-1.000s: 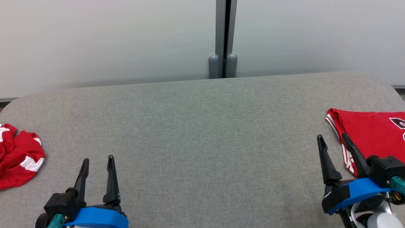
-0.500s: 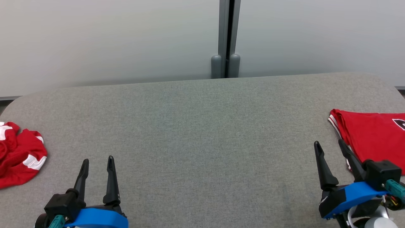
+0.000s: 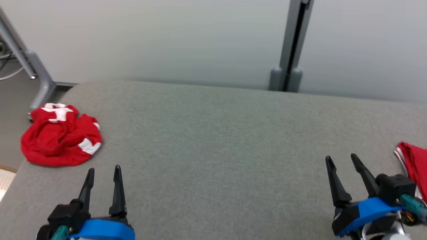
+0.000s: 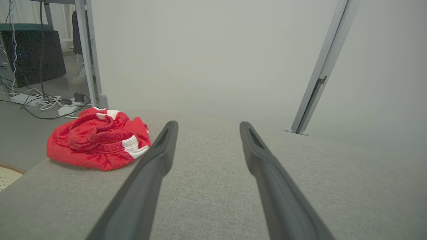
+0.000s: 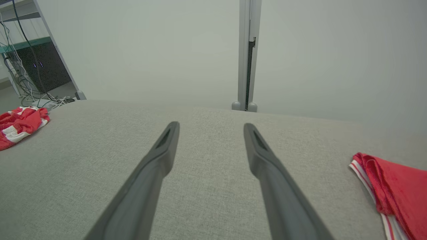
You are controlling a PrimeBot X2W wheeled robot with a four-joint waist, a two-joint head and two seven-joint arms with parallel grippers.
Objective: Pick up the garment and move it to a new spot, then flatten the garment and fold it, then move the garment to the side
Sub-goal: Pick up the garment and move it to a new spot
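Note:
A crumpled red garment (image 3: 61, 135) with white patches lies in a heap near the far left corner of the grey padded table (image 3: 213, 133). My left gripper (image 3: 103, 168) stands open and empty in front of it and a little to its right, apart from it. In the left wrist view the garment (image 4: 98, 138) lies left of the open gripper (image 4: 208, 125). My right gripper (image 3: 341, 157) is open and empty at the lower right. The right wrist view shows the heap (image 5: 20, 125) far to the left of that gripper (image 5: 210, 125).
A folded red garment with white stripes (image 3: 415, 166) lies at the table's right edge, just right of my right gripper (image 5: 397, 186). Grey wall panels with a post (image 3: 292, 43) stand behind the table. A metal leg (image 3: 36, 73) and floor cables (image 4: 43, 103) lie beyond the left end.
The head view has swung left, so the heap sits further into the picture and the folded garment is mostly past the right edge. My right gripper now stands apart from the folded garment.

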